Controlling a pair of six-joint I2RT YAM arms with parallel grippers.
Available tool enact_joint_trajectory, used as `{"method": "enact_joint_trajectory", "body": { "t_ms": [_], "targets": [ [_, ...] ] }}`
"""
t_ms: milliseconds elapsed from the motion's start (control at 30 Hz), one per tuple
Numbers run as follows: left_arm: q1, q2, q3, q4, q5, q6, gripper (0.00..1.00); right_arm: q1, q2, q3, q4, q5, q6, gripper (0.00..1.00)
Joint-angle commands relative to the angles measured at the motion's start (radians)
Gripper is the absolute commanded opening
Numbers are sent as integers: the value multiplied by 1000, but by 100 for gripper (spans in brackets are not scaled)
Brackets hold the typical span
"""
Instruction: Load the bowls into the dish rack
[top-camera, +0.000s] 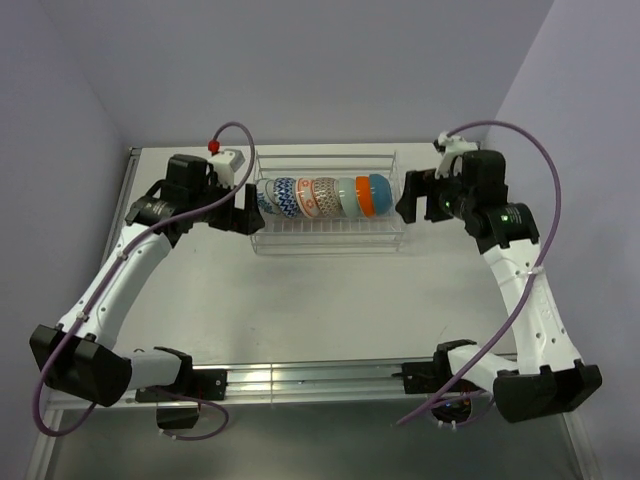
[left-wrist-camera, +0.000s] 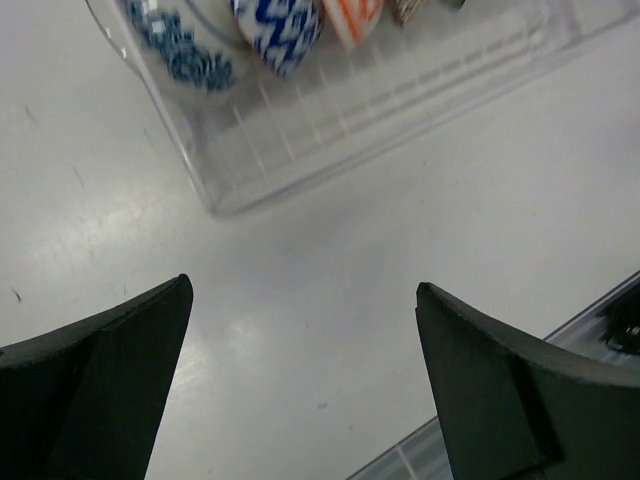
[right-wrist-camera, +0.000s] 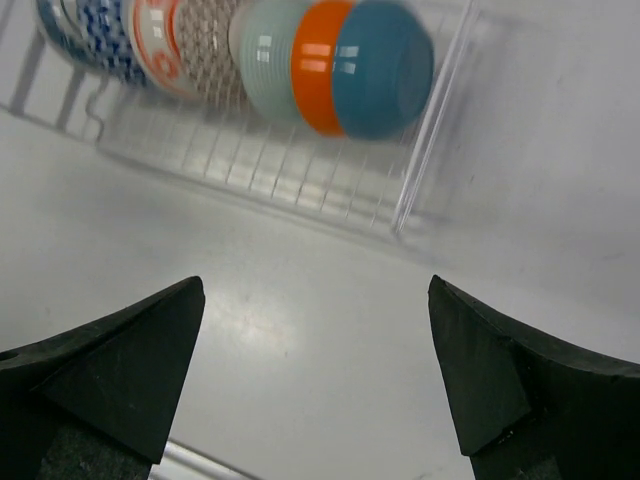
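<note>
White tabletop: clear rectangular dish rack holding a row of small round ceramic bowls.
Left gripper and right gripper: jaws spread, grasping nothing.

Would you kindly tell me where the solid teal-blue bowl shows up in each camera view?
Top external: the teal-blue bowl is upper centre, at the right end of the row in the dish rack.
Left wrist: not in it.
Right wrist: along the top, right of centre, last in the row.
Shared landmark: the clear dish rack, seen in all three views.
</note>
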Motion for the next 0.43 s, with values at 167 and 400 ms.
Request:
{"method": "enact_joint_trajectory", "body": {
  "t_ms": [167,400],
  "targets": [
    [12,-142,-188,7,-28,88,99,-24,-198,-339,26,-122,-73,100],
    [12,-225,-244,2,-9,91,100,-26,-258,-388,15,-142,-89,100]
  ]
}}
